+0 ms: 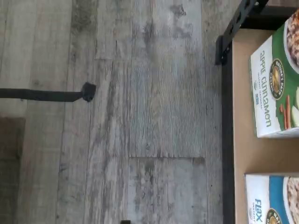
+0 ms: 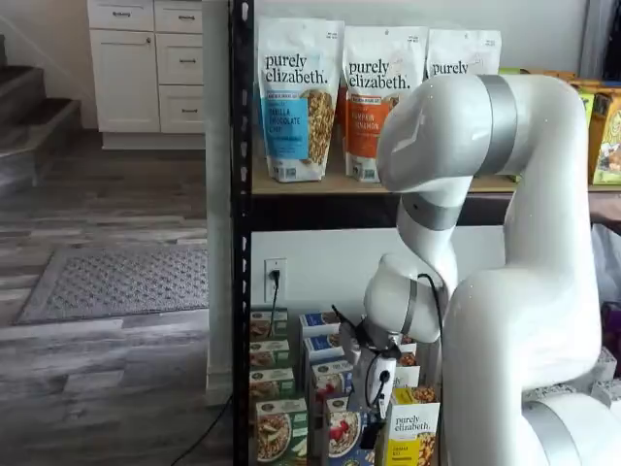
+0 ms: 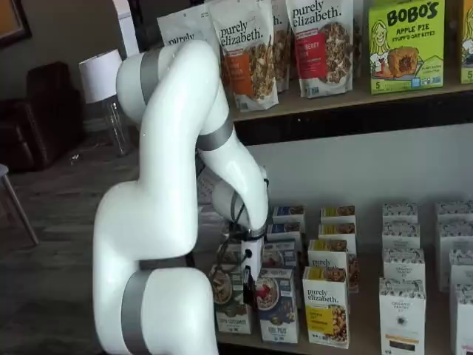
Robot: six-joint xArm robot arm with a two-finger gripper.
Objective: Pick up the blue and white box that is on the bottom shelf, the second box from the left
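Note:
The blue and white box [image 3: 277,305], with a bowl of cereal and red berries on its front, stands at the front of the bottom shelf [image 3: 369,346]. It is between a green-and-white carton [image 3: 228,302] and a yellow "purely elizabeth" carton [image 3: 327,307]. It shows in both shelf views [image 2: 342,434]. My gripper [image 3: 247,290] hangs just in front of the box's left edge, and it also shows in a shelf view [image 2: 370,427]. Its black fingers show side-on, so no gap can be made out. The wrist view shows a corner of the box [image 1: 273,198], the green carton [image 1: 275,88] and the shelf board [image 1: 247,149].
More cartons stand in rows behind and to the right [image 3: 403,296]. Granola bags [image 2: 296,97] and Bobo's boxes fill the tan upper tier. A black rack post [image 2: 241,243] stands at the left. A black cable [image 1: 46,94] lies on the grey plank floor.

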